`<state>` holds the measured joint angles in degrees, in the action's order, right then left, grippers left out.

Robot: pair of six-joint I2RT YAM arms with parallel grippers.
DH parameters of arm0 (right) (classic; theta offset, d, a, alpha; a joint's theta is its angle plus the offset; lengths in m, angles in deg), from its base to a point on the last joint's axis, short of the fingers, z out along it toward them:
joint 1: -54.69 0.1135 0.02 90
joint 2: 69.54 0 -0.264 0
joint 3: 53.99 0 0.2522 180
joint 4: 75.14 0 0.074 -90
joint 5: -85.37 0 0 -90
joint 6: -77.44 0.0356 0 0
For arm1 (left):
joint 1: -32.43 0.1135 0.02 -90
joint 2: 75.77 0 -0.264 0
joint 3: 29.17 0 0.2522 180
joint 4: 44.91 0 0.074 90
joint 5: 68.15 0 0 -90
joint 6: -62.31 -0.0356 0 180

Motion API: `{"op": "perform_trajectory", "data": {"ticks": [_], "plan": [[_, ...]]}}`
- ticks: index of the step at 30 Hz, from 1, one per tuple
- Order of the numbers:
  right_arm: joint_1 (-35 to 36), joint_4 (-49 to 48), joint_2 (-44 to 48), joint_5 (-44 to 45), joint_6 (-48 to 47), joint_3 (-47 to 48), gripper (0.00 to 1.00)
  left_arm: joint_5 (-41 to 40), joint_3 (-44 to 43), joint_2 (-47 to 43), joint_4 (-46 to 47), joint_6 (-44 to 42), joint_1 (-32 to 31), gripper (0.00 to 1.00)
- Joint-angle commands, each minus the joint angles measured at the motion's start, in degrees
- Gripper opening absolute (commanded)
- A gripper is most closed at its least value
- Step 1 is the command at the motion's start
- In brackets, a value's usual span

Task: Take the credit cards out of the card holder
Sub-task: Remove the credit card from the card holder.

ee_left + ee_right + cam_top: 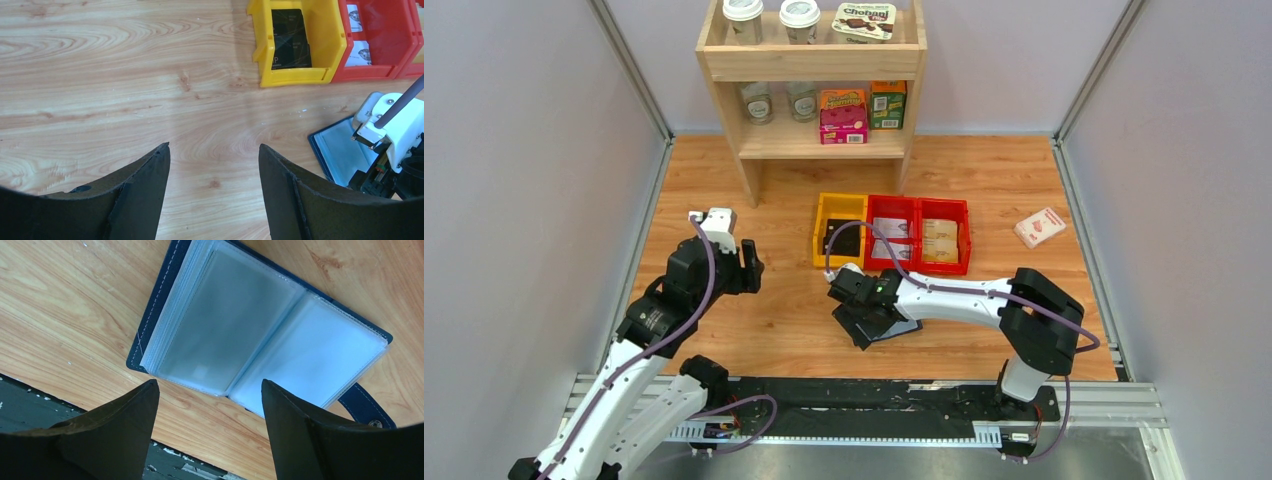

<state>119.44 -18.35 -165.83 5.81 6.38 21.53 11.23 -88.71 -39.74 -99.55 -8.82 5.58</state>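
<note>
Table (pixel 764 330): light wood boards, walled in by grey panels on three sides, with the two arms bolted at the near edge.
Shelf (pixel 814 62): a pale wooden rack at the far side. It holds lidded cups and a snack pack on top, and jars and small cartons below.
Left gripper (pixel 215 150): it hangs over bare wood on the left, well apart from everything else. The jaws are spread wide with nothing between them.
Right gripper (pixel 210 385): it is reached across to the middle of the table, right above the card holder. The jaws are parted and nothing is gripped. I cannot tell whether a fingertip touches the pages.
Yellow bin (pixel 300 76): it stands just beyond the right gripper, at the left end of a row of bins.
Red bins (pixel 894 203): two of them sit side by side against the yellow one. One holds white printed slips, the other tan ones.
Card holder (pixel 260 340): it lies flat on the wood near the front edge, opened like a booklet. The navy cover is underneath and the pale blue-grey sleeves face up.
White-and-red box (pixel 1039 226): it lies alone at the far right.
Credit cards (pixel 290 40): black with faint marks, they lie inside the yellow bin.
Snap tab (pixel 367 410): it sticks out from the holder's right edge and rests on the wood.
</note>
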Motion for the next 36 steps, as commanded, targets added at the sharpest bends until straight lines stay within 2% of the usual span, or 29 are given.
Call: {"op": "perform_trajectory", "data": {"ticks": [1,13,19,23,29,36], "plan": [[0.29,0.04,0.58,0.38,-0.48,2.58,0.78,0.50,-0.01,-0.70,2.04,0.11,-0.04,0.73],[0.11,-0.92,-2.06,1.25,-0.39,2.32,0.75,1.82,0.51,-0.61,2.65,0.46,-0.04,0.73],[-0.41,-1.45,-2.67,0.20,-1.10,2.14,0.68,7.26,1.48,0.18,5.28,2.39,-0.04,0.72],[-1.64,-3.12,-1.36,-2.69,-1.89,0.56,0.61,12.71,2.80,1.93,8.18,4.93,-0.04,0.72],[-5.24,-6.98,2.86,-9.47,-3.29,-3.39,0.57,22.11,6.40,5.01,15.21,10.47,-0.22,0.73],[-11.04,-11.11,6.81,-17.11,-2.68,-8.66,0.49,23.09,9.30,11.07,22.41,14.78,-5.22,0.73]]}}
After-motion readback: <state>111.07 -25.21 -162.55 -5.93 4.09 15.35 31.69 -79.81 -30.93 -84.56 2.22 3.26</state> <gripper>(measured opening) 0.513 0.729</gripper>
